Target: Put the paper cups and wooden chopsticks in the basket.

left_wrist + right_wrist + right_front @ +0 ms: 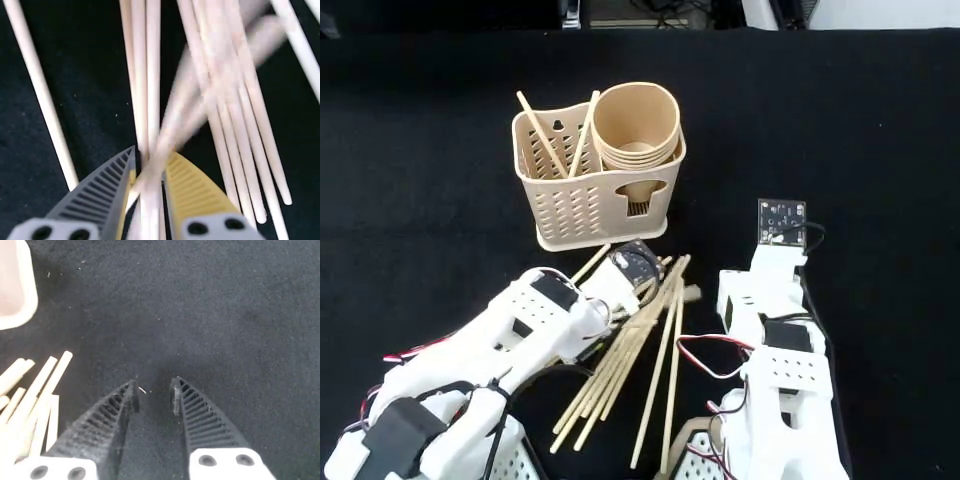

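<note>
Wooden chopsticks (pixel 620 365) piled on black table (pixel 860 130) just in front of basket (pixel 582 205) | 2 more leaning in 1 compartment | paper cups (pixel 638 125) stacked in the other | left gripper (pixel 149 170) clamped on chopsticks of the pile | right gripper (pixel 154 392) parted, holding nothing, beside the pile

The left gripper (pixel 150 162), its grey and yellow ribbed jaws closed together, pinches pale wooden chopsticks (pixel 148 75) among a loose scatter lying on black cloth (pixel 90 75).
</note>
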You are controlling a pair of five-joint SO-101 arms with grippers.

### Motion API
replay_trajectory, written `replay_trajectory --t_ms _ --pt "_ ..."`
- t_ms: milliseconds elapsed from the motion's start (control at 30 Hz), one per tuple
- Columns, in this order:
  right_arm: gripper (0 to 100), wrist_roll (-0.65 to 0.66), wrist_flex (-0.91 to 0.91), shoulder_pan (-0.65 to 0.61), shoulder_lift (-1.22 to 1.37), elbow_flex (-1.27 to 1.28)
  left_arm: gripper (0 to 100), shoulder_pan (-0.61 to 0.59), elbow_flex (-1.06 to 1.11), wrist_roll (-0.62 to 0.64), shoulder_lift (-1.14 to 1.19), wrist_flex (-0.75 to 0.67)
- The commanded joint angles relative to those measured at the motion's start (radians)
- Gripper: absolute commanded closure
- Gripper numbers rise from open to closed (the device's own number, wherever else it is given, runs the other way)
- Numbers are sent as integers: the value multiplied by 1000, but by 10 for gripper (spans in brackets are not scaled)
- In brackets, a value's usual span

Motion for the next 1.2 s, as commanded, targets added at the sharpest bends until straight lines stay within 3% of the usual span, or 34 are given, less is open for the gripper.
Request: replay_trajectory --t_ms 0,267,567,900,1167 --pt "874 -6 -20 6 -13 -22 970 10 -28 -6 -12 -3" --pt "874 -6 -20 6 -13 -22 970 4 -42 -8 -14 15" --pt "874 -6 -20 6 -13 -22 970 -2 -285 -8 -14 305" --pt "874 -5 -20 6 -13 -22 970 -1 -292 -8 -15 327" --pt "874 -5 -20 6 -13 -22 970 -18 -447 -8 -15 430"
